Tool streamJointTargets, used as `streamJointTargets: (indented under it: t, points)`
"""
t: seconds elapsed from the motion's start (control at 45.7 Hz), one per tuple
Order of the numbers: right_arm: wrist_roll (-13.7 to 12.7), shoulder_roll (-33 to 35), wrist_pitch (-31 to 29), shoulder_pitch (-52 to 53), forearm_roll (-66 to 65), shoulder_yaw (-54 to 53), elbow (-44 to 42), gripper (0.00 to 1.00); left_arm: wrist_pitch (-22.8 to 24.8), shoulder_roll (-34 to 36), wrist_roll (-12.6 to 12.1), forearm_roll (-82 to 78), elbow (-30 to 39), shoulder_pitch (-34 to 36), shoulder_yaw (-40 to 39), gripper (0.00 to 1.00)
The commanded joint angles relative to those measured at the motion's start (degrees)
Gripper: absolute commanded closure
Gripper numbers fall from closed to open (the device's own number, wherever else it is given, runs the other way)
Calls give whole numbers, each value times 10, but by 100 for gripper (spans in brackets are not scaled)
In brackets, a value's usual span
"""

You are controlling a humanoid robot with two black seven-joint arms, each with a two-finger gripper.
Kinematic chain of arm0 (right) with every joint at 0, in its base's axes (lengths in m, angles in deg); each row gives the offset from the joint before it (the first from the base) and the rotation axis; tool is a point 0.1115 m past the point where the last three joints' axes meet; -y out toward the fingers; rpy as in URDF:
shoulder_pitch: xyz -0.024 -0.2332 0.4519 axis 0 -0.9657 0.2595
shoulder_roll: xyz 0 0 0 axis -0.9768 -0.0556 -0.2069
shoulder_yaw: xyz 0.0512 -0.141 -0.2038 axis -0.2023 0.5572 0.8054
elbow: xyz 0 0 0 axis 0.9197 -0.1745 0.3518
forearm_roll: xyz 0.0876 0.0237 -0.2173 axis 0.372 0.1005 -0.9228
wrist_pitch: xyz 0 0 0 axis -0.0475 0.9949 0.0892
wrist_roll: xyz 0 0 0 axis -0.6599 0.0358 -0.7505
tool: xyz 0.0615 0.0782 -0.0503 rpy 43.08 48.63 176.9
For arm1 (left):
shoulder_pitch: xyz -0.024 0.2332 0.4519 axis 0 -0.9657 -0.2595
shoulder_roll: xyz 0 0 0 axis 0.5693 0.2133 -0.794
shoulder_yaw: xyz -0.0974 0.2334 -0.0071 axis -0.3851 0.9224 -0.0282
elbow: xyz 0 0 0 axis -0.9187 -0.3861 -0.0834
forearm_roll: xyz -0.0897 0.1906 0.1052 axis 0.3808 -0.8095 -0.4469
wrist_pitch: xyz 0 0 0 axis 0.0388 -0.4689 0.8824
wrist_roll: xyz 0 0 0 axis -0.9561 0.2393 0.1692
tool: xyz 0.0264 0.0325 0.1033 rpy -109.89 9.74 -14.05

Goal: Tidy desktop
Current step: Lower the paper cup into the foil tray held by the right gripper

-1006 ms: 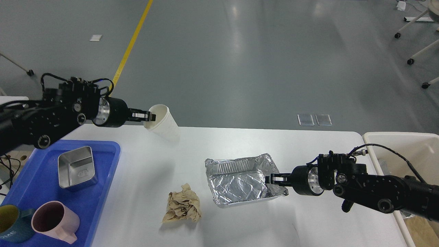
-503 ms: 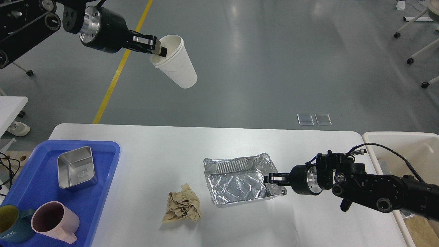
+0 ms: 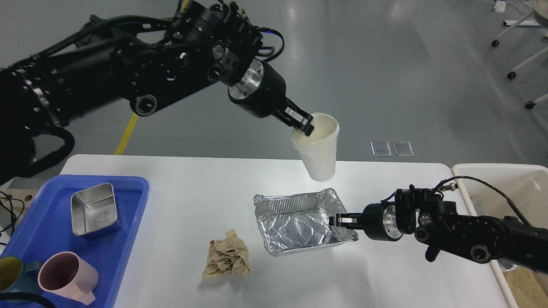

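The white desktop (image 3: 188,205) fills the lower part of the head view. My left gripper (image 3: 305,126) is shut on the rim of a white paper cup (image 3: 319,149) and holds it in the air above the far side of a crumpled foil tray (image 3: 299,222). My right gripper (image 3: 338,221) is shut on the right rim of the foil tray, which it holds a little above the desktop. A crumpled brown paper ball (image 3: 227,259) lies on the desktop left of the tray.
A blue plastic tray (image 3: 51,248) at the left holds a square metal dish (image 3: 94,209), a pink mug (image 3: 64,278) and a dark teal mug (image 3: 13,282). A beige bin (image 3: 505,184) stands at the desktop's right edge.
My left arm has swung the paper cup from the far left to the right and up, over the foil tray. My right gripper has stayed on the tray's rim.
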Motion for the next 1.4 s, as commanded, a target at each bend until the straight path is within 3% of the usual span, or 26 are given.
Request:
streamJointTargets:
  t: [0.0, 0.372, 0.525, 0.919, 1.159, 1.378]
  points:
    - [0, 1, 0, 0, 0, -1, 0, 100, 0, -46, -2, -3, -8, -1, 28, 98]
    - [0, 1, 0, 0, 0, -2, -1, 100, -5, -58, -11, -11, -8, 18, 93, 98]
    - [0, 3, 0, 3, 0, -3, 3, 100, -22, -75, -23, -11, -8, 12, 101, 98]
    - [1, 10, 0, 9, 0, -4, 6, 100, -54, -116, -26, -16, -30, -16, 147, 97]
    - [0, 10, 0, 10, 2, -5, 6, 100, -57, -124, -49, -16, -36, -36, 157, 96]
    - [1, 10, 0, 10, 3, -5, 6, 100, -60, -132, -54, -16, -37, -37, 155, 84]
